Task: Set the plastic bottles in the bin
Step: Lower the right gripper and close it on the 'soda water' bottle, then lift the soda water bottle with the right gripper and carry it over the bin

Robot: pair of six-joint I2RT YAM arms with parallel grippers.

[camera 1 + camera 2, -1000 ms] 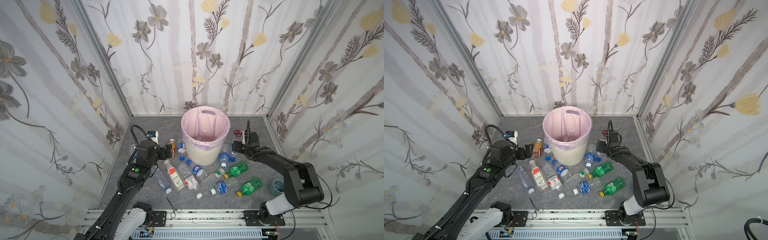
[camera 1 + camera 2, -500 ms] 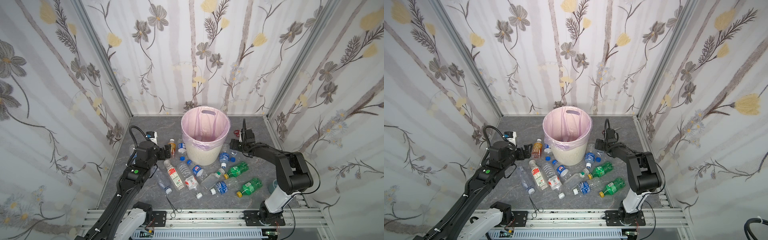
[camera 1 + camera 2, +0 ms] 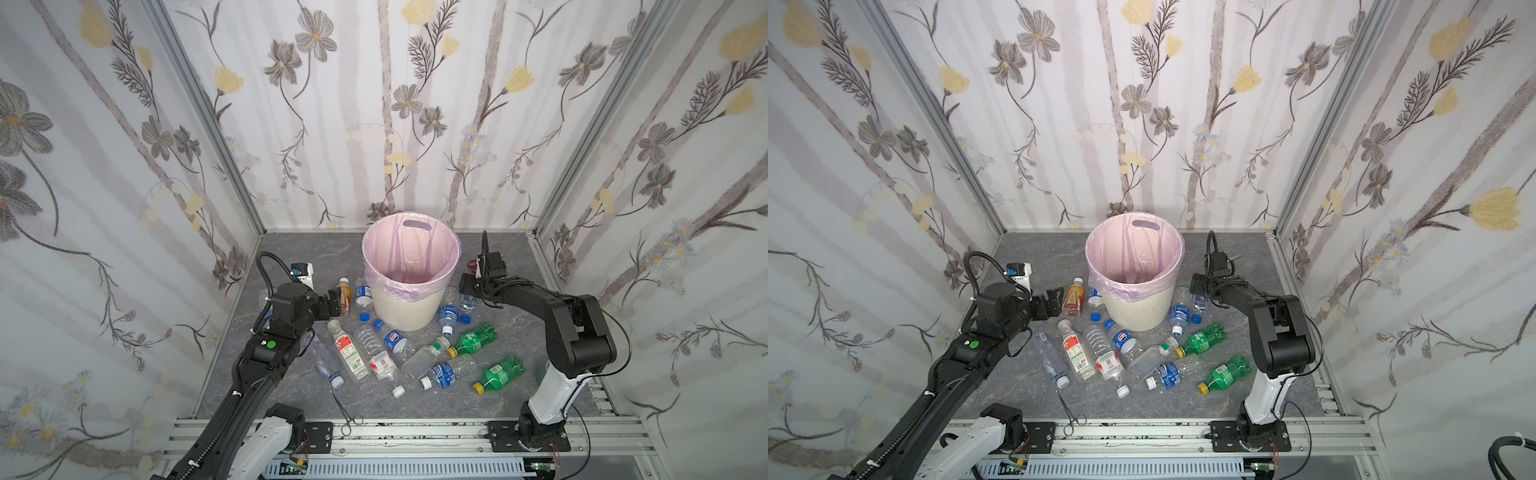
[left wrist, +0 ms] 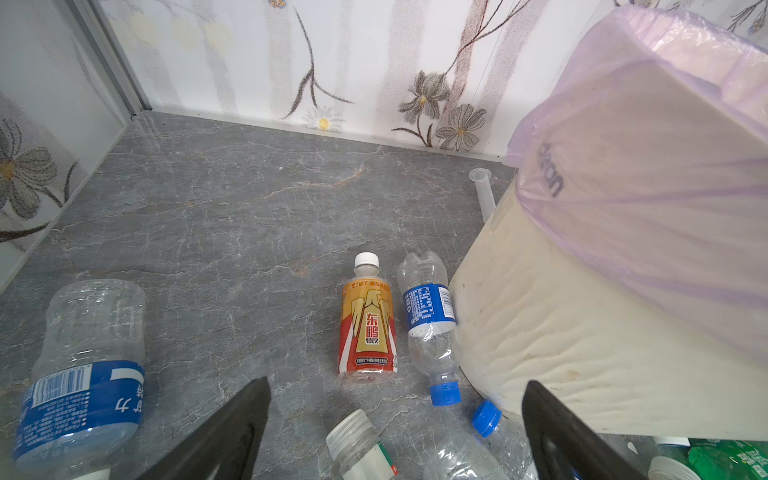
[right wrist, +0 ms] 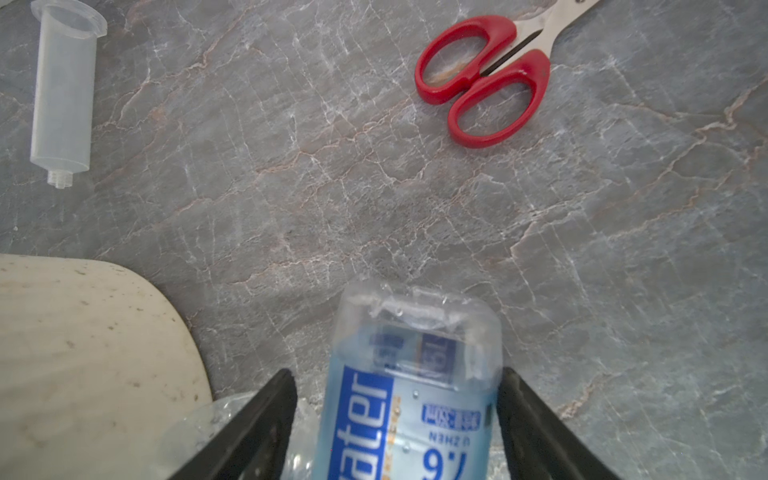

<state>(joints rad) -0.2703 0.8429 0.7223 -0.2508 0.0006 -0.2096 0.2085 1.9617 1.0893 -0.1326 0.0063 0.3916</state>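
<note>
Seeing bin standing between the two sets of jaws, pink liner on. Straddling blue-label water bottle with right jaws: partly open, one side touching, gap on the other. Holding left jaws wide open, with orange bottle lying just ahead. Spotting red scissors beyond right jaws.

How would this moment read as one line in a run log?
left jaws: open, empty, facing orange bottle | right jaws: open, astride water bottle near bin, not yet clamped
</note>
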